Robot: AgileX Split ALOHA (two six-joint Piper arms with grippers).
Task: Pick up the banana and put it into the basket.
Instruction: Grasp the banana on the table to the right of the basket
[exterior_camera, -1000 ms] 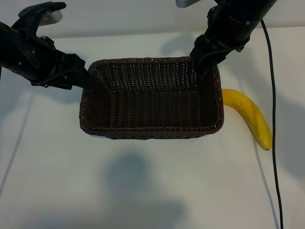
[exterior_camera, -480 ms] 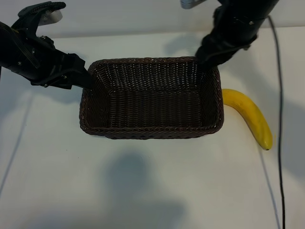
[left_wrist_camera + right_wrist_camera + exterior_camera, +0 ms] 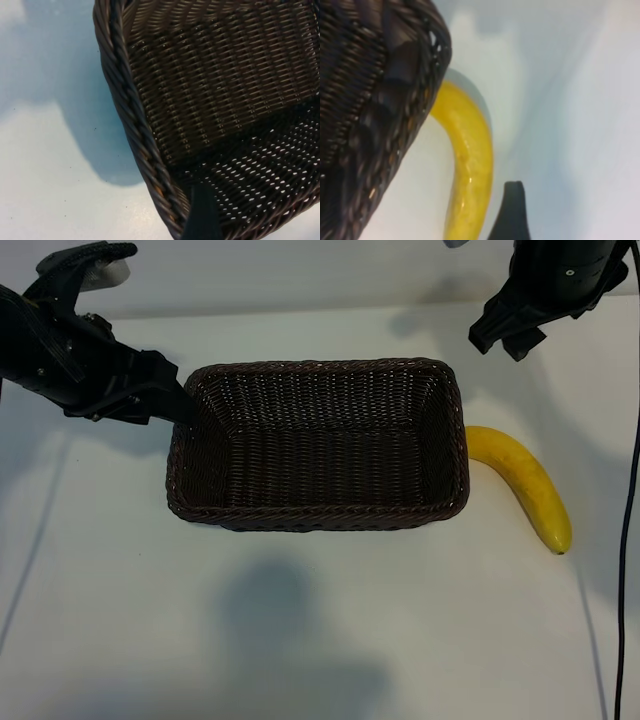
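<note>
Banana (image 3: 524, 485) lies on the worktop (image 3: 330, 630) just beside the basket's right wall, stem end tucked close against the rim, not yet picked. Basket (image 3: 190, 455) has nothing in it. Right hand (image 3: 508, 340) hangs above the worktop beyond the basket's far right corner, clear of the banana; one dark fingertip (image 3: 510, 210) shows beside the fruit in the wrist view, and I can't tell from the pictures how far the fingers are spread.

Approach advice: come down over the banana's fat middle, fingers across the curve, not along it. Stay off the stem end (too close to the wicker, a finger could snag the rim). Close gently, ripe fruit bruises.

Left hand (image 3: 165, 400) sits at the basket's left rim, fingers spread, nothing pinched.
</note>
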